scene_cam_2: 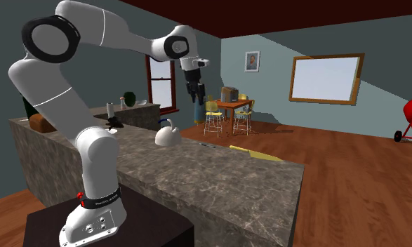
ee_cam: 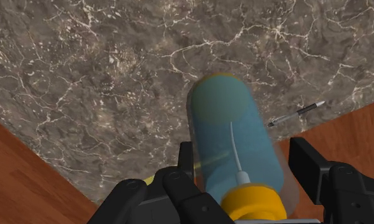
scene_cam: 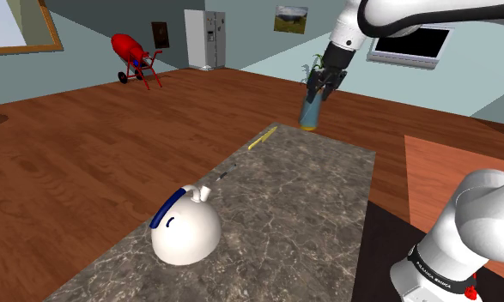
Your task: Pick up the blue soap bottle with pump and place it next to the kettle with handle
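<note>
My black gripper (scene_cam: 320,86) is shut on the top of a translucent blue soap bottle (scene_cam: 310,111) with a yellow pump collar, and holds it in the air over the far end of the marbled counter (scene_cam: 310,214). In the second exterior view the bottle (scene_cam_2: 197,111) hangs from the gripper (scene_cam_2: 194,92) well above the counter top. The wrist view looks down the bottle (ee_cam: 233,140), clasped between the fingers (ee_cam: 187,159) of the gripper (ee_cam: 246,162), with the stone below. The white domed kettle (scene_cam: 185,227) with a blue handle stands on the counter's near part, far from the bottle, and is also seen as the kettle (scene_cam_2: 169,135).
A thin yellow strip (scene_cam: 262,138) and a dark pen (scene_cam: 220,175) lie on the counter between bottle and kettle. The pen (ee_cam: 297,114) lies near the counter edge. Wooden floor surrounds the counter. A red mixer (scene_cam: 134,53) and a fridge (scene_cam: 204,39) stand far off.
</note>
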